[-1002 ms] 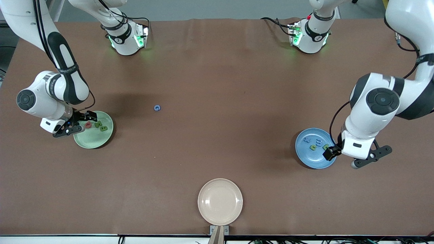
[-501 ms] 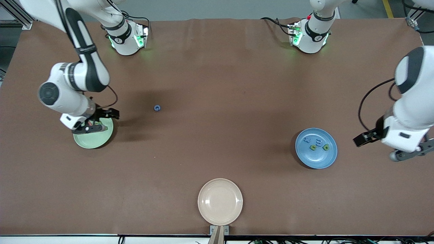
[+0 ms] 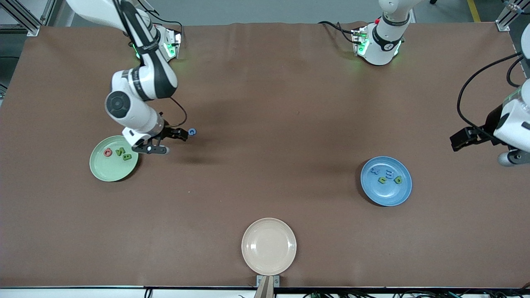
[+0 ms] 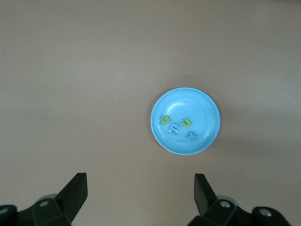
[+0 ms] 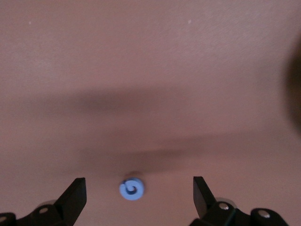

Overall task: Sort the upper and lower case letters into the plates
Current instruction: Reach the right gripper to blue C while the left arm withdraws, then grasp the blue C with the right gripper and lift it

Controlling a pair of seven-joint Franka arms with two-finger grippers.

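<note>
A tiny blue letter G (image 3: 191, 131) lies alone on the brown table; in the right wrist view the G (image 5: 132, 189) sits between my open fingers. My right gripper (image 3: 171, 142) is open and empty, over the table between the G and the pale green plate (image 3: 105, 170). That plate holds a red letter (image 3: 107, 152) and two green letters (image 3: 124, 154). The blue plate (image 3: 389, 195) holds several blue and green letters (image 3: 387, 176); it also shows in the left wrist view (image 4: 202, 106). My left gripper (image 3: 484, 148) is open and empty, high at the left arm's end of the table (image 4: 139, 186).
A cream-beige plate (image 3: 269, 246) stands empty near the table's front edge, close to the front camera. The two arm bases (image 3: 155, 45) (image 3: 379, 43) stand along the table edge farthest from that camera.
My right gripper has moved from over the pale green plate to beside the blue G. My left gripper has pulled away from the blue plate toward the table's end.
</note>
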